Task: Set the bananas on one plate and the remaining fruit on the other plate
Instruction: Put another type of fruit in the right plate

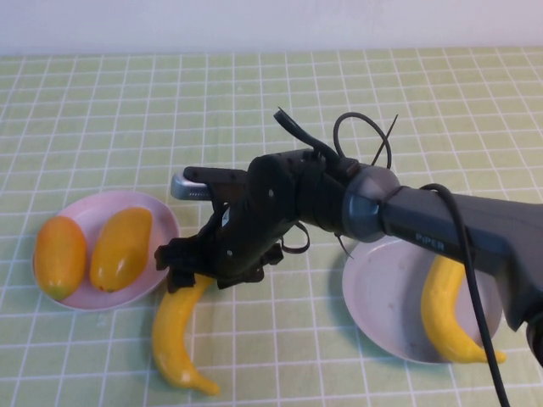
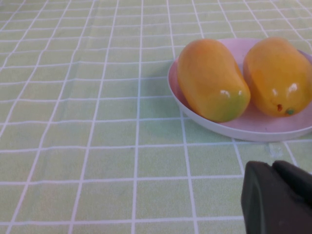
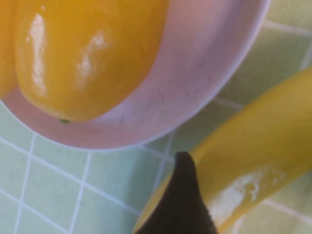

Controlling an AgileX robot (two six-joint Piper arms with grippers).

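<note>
One banana (image 1: pixel 176 335) lies on the cloth just in front of the pale pink plate (image 1: pixel 163 222), which holds two orange-yellow fruits (image 1: pixel 59 254) (image 1: pixel 120 248). My right gripper (image 1: pixel 188 275) reaches across the table and is open around that banana's upper end. In the right wrist view one dark finger (image 3: pixel 183 200) is at the banana (image 3: pixel 253 165), beside the pink plate (image 3: pixel 195 92). The second banana (image 1: pixel 445 314) lies on the grey-blue plate (image 1: pixel 377 297) at the right. My left gripper (image 2: pixel 278 195) is shut and empty, raised beside the pink plate (image 2: pixel 253 130).
A green checked cloth (image 1: pixel 280 102) covers the table. The right arm with its cables (image 1: pixel 365 136) spans the middle of the table, above the grey-blue plate's far rim. The left arm is out of the high view.
</note>
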